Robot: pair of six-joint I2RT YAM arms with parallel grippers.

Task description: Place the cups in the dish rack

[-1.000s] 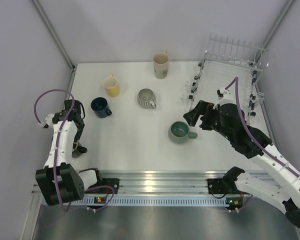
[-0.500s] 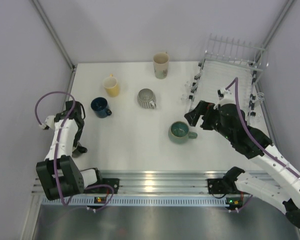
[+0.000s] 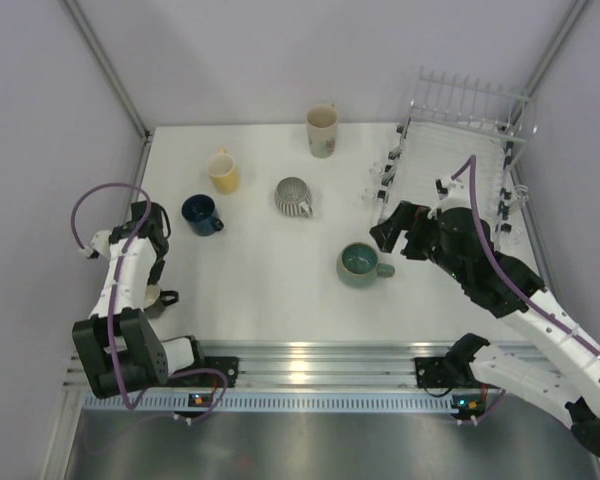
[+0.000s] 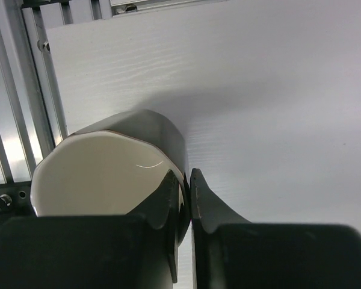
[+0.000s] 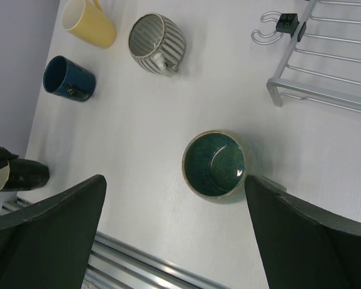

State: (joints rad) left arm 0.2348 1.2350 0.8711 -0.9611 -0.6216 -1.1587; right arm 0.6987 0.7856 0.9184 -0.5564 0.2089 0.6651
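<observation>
A black cup (image 4: 145, 124) with a cream inside lies at the table's near left corner. My left gripper (image 4: 185, 180) is shut on its rim, one finger inside and one outside; from above, that gripper (image 3: 152, 291) covers most of the cup. The teal-green cup (image 3: 360, 265) stands upright mid-table, and my right gripper (image 5: 175, 180) hangs open above it and apart from it. The yellow (image 3: 222, 172), dark blue (image 3: 200, 214), grey ribbed (image 3: 294, 196) and tall cream (image 3: 322, 130) cups sit further back. The dish rack (image 3: 460, 150) stands at the far right and holds no cups.
The metal rail (image 3: 310, 358) runs along the table's near edge, close to the black cup. Grey walls close in the left, far and right sides. The rack's corner and a hook (image 5: 271, 27) show above the teal cup in the right wrist view.
My left gripper has shut onto the black cup's rim, and its elbow has shifted slightly. The right arm has barely moved.
</observation>
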